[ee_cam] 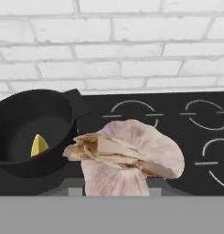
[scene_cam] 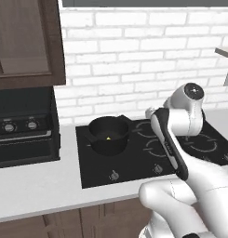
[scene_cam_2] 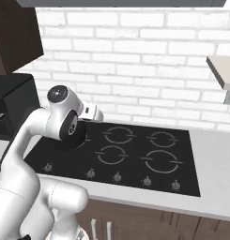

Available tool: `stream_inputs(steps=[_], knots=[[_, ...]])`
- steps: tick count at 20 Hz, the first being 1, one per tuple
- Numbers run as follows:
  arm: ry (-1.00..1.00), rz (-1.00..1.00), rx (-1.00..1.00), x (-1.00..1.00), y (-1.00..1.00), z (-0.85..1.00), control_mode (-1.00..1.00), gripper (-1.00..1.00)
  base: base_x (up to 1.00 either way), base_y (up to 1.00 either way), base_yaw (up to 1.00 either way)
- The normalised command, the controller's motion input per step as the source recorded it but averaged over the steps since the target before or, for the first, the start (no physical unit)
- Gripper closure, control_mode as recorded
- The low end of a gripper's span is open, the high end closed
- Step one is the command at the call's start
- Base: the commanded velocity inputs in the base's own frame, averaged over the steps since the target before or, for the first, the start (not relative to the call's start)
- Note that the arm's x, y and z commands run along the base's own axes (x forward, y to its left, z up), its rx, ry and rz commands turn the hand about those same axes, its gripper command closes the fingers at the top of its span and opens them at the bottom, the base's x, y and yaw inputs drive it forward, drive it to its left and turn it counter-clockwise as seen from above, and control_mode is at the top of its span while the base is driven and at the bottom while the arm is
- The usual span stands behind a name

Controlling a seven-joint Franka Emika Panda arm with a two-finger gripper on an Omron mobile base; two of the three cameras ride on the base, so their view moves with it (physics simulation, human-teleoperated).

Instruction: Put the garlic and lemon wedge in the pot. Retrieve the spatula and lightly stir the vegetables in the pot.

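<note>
The garlic [ee_cam: 131, 157] sits big in the lower middle of the hand view, right at the gripper. The finger tips are hidden behind it, so I cannot tell if it is gripped. It looks light and lumpy, with dry papery skin that could slip or tear, so the round fat middle is the best place to hold. At the left is the black pot [ee_cam: 22, 123] on the stove [ee_cam: 177, 119], with the yellow lemon wedge [ee_cam: 39, 146] inside.

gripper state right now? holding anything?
Gripper: fingertips hidden in the hand view behind the garlic, which sits right at them; apparently closed on it, near the pot, but the grip itself cannot be told.
</note>
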Motion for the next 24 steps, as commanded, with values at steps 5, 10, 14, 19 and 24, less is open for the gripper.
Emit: stream_inputs(steps=[5,10,14,19,24], knots=[[0.15,0.15,0.03,0.75,0.79,-0.35,-1.0,1.0,0.0,0.0,0.0],[0.15,0.14,0.0,0.62,0.94,-0.42,-1.0,1.0,0.0,0.0,0.0],[0.07,0.09,0.0,0.56,0.68,-0.49,-1.0,1.0,0.0,0.0,0.0],[0.01,0.02,0.0,0.32,0.37,-0.64,-1.0,1.0,0.0,0.0,0.0],[0.0,0.0,0.0,0.21,0.19,-0.74,-1.0,1.0,0.0,0.0,0.0]])
